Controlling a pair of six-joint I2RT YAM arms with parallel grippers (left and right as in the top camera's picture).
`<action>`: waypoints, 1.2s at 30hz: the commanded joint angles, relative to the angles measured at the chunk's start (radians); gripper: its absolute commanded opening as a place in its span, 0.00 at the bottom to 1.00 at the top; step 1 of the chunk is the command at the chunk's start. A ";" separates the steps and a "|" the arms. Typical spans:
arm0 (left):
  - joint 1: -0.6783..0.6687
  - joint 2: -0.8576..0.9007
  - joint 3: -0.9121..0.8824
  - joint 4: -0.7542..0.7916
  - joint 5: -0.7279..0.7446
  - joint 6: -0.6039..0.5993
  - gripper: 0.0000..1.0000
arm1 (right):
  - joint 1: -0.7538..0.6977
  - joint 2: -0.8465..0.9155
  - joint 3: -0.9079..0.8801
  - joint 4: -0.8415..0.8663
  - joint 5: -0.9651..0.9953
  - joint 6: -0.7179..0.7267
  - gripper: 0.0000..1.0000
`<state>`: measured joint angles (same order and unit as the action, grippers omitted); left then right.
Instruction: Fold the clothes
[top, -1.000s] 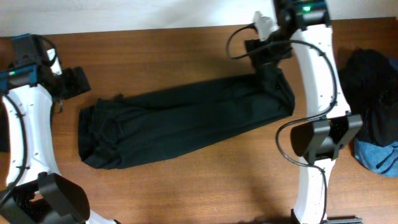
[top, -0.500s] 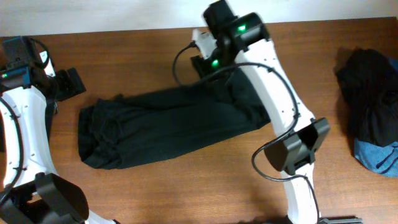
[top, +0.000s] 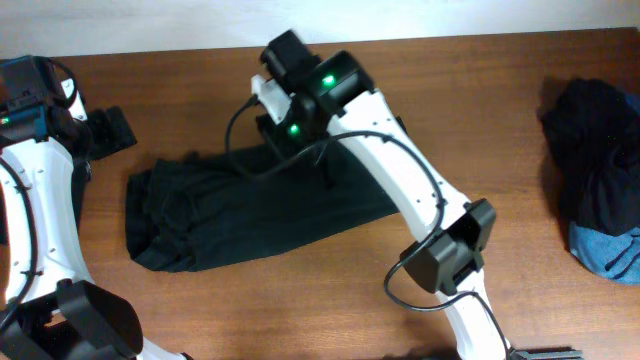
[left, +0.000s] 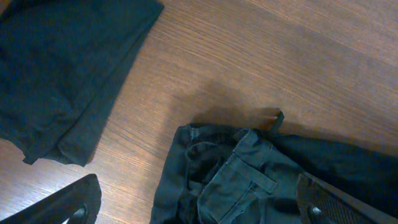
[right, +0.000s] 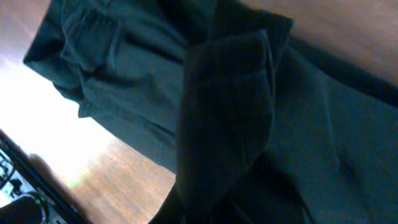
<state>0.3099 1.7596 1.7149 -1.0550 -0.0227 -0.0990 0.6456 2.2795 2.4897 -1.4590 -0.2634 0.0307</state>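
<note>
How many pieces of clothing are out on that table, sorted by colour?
Black: 3 (trousers, crumpled heap counted as one, folded piece)
Blue: 1 (bundle)
Total: 4

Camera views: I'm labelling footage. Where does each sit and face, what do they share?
Overhead: fixed above the brown wooden table, looking straight down at long black fabric trousers; white left arm, right arm show.
Left wrist: on the left arm, angled down at their waistband; open fingertips at bottom corners.
Right wrist: on the right arm, close over the trousers; bunched fabric, fingers not discernible.
Shared: trousers, in all three.
</note>
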 joint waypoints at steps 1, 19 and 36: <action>0.004 -0.034 0.025 -0.002 0.011 -0.013 0.99 | 0.040 0.037 -0.061 0.024 -0.013 0.012 0.04; 0.003 -0.034 0.025 -0.005 0.012 -0.013 0.99 | 0.140 0.039 -0.445 0.367 -0.021 0.011 0.11; 0.003 -0.034 0.025 -0.013 0.062 -0.013 0.99 | 0.069 -0.121 -0.253 0.255 -0.013 -0.008 0.99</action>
<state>0.3099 1.7596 1.7149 -1.0611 0.0189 -0.0994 0.7448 2.2608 2.1769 -1.1934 -0.2752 0.0311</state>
